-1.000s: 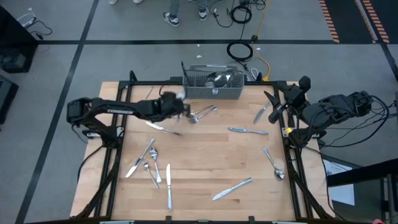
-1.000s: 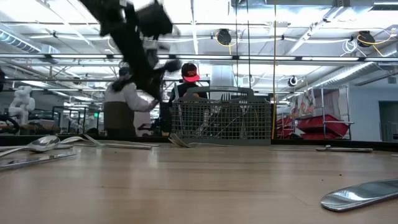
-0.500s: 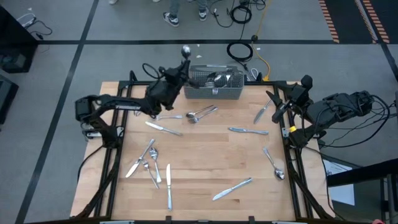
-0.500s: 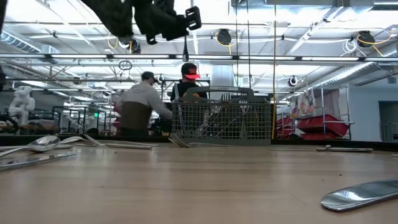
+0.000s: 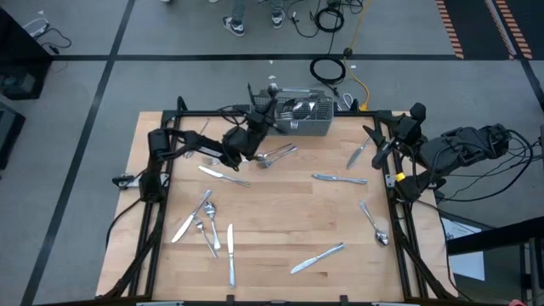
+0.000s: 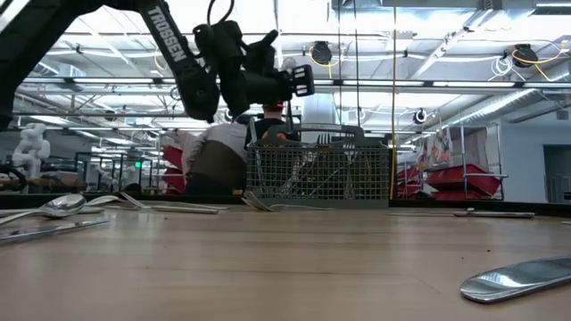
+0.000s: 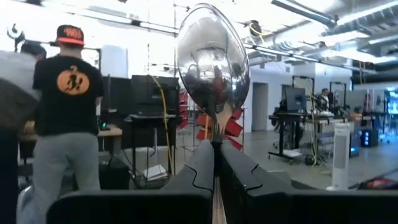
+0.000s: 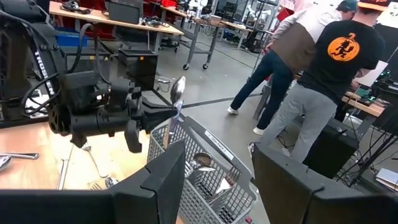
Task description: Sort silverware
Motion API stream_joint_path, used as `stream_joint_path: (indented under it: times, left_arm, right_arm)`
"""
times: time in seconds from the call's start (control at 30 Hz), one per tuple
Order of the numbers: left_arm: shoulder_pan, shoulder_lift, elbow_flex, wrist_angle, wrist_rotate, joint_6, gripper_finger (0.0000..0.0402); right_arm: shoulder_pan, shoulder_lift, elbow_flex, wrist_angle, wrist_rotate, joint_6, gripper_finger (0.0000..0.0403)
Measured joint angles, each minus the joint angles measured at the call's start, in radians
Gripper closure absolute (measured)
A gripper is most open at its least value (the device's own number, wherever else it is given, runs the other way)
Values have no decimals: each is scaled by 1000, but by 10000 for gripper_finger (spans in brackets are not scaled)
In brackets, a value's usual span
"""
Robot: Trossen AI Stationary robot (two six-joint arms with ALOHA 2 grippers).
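Silverware lies scattered across my table (image 5: pixel 280 212): nearest me a knife (image 5: pixel 318 257), a spoon (image 5: pixel 375 225) on the right, a cluster of pieces (image 5: pixel 206 225) on the left, and a fork-and-spoon pair (image 5: pixel 277 155) just in front of the basket. Beyond those, my left gripper (image 5: pixel 260 119) is clamped tight on a spoon's handle; in the left wrist view the spoon (image 7: pixel 212 62) stands straight out from between the shut fingers, bowl leading. Its long axis runs on from the gripper toward the wire basket (image 5: pixel 297 126), and in the high view the bowl shows over the basket's left end, raised clear of the table. From the low view I judge it is above the rim, not inside yet. So my next move is a lowering, handle first or bowl first I cannot settle. My right gripper (image 5: pixel 384 146) waits at the right edge, fingers apart, holding nothing, well away from the basket; the left arm is clearly the nearer.
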Motion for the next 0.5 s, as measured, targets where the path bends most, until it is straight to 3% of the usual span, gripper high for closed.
stream_joint_path:
  times: [0.27,0.5]
  left_arm:
    - [1,55,49,-28,-6,127,392]
    - [16,72,57,-22,-50,94,392]
  right_arm:
    - [0,0,0,-16,-46,0,227]
    - [0,0,0,-20,-48,0,227]
